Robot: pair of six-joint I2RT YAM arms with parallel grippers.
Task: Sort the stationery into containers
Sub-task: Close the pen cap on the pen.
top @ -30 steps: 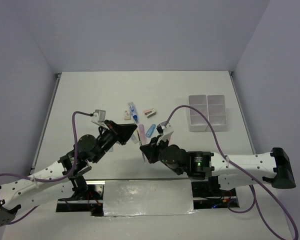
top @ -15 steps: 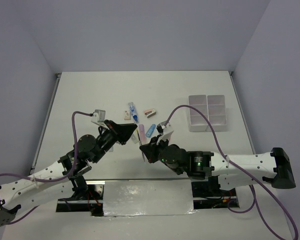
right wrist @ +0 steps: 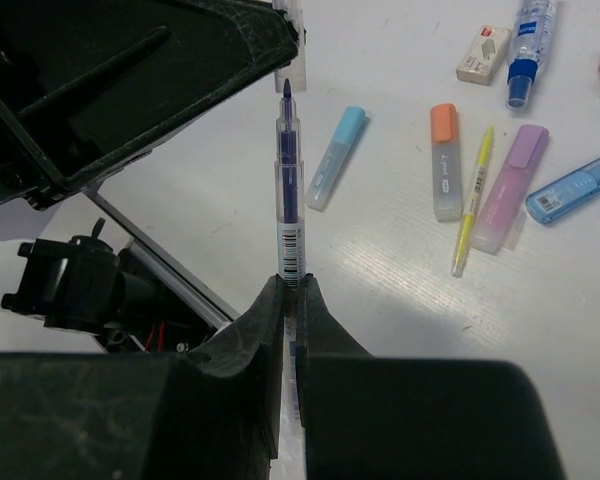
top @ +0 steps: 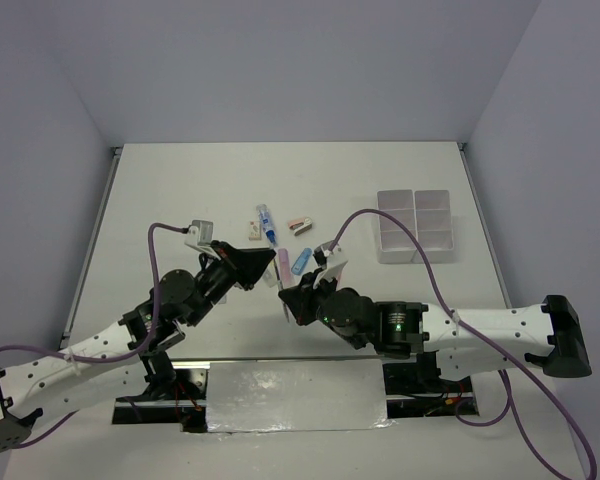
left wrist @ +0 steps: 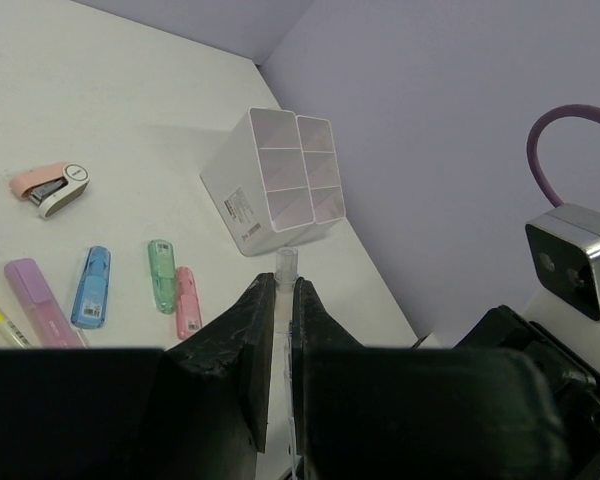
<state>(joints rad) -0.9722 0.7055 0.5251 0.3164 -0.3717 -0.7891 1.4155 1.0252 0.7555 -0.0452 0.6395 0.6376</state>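
Observation:
My right gripper (right wrist: pixel 290 285) is shut on a clear pen (right wrist: pixel 288 190) with blue ink (top: pixel 276 275), held above the table with its tip pointing at my left gripper. My left gripper (left wrist: pixel 283 285) is shut on a clear pen cap (left wrist: pixel 285 265), whose end pokes out past the fingertips. In the right wrist view the cap (right wrist: pixel 289 62) sits just beyond the pen's tip. The containers (top: pixel 415 225), a white block of compartments, stand at the right, also seen in the left wrist view (left wrist: pixel 280 180). Loose stationery lies between the arms and beyond them.
On the table lie a blue-white tube (top: pixel 267 222), an eraser (top: pixel 252 228), a pink-white item (top: pixel 299 226), and light blue (right wrist: pixel 336 157), orange (right wrist: pixel 444 160), purple (right wrist: pixel 510 187) and blue (right wrist: pixel 580 185) markers plus a yellow pen (right wrist: pixel 472 200). Green (left wrist: pixel 161 275) and pink (left wrist: pixel 187 300) markers lie near the containers.
My right gripper has stayed nearly still with the pen. The left arm holds still.

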